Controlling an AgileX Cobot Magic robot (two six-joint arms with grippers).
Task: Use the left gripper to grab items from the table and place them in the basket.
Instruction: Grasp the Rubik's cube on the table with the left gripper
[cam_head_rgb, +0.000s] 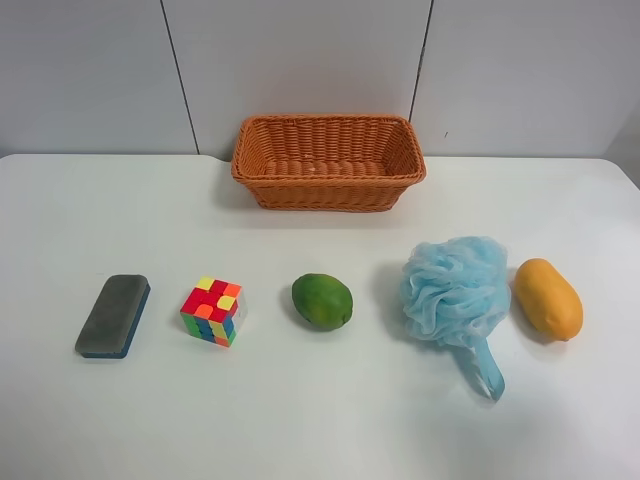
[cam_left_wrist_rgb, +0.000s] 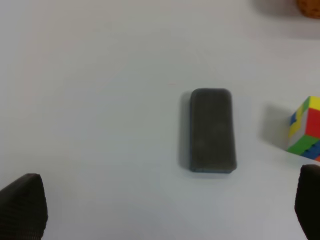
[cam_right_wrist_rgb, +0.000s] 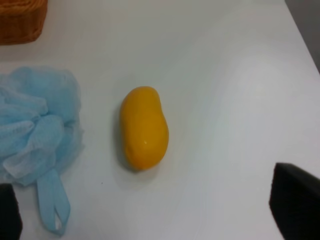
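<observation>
Spread wide, the black two-fingered left claw (cam_left_wrist_rgb: 164, 207) shows only as two dark, finely textured fingertips (cam_left_wrist_rgb: 22, 207) cut off at opposite edges of the left wrist view, with white tabletop between them. It hangs above the grey-topped, blue-sided rectangular eraser block (cam_left_wrist_rgb: 212, 131), whose felt-like face looks soft, with rounded corners. Its blue side is plain only in the exterior high view. Beside the block stands the multicoloured plastic puzzle cube (cam_left_wrist_rgb: 306, 132), sliced by the frame edge.

The right claw (cam_right_wrist_rgb: 150, 205) is likewise parted. It appears as two blurred black tips at the picture's corners (the rest of each arm is out of frame). It hangs over the smooth orange-yellow oval fruit (cam_right_wrist_rgb: 144, 127) and the frothy light-blue mesh bath pouf (cam_right_wrist_rgb: 35, 120), which trails a flat ribbon loop.

From the exterior high view, all five items lie in a row on the large plain white table (cam_head_rgb: 320, 430) — the glossy green oval fruit (cam_head_rgb: 322, 301) in the middle — well apart from the rectangular orange-brown woven wicker basket (cam_head_rgb: 328, 190). The basket sits behind the row, its sides flared.
</observation>
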